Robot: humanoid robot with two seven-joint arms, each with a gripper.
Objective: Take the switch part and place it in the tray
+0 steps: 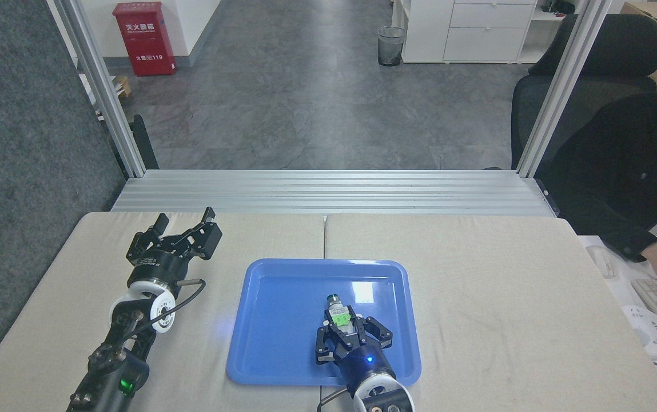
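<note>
Our beige padded counter (477, 274) fills the lower half of the frame. At its centre lies the large shallow glossy blue plastic tray (282, 320) w/ rounded corners & raised rim, set between both arms so either can reach it. Left arm is parked at lower left, its black left claw (184, 228) w/ fingers spread apart, holding nothing, clear of the tray. Our right claw (344, 327) sits over the tray's lower-right area, clamped on the small grey-white switch part (340, 313) w/ green clip; dark metal end points to the frame's top. We judge it's gripped at the body so it drops flat. Whether it touches the tray floor, can't tell. Next: release.
</note>
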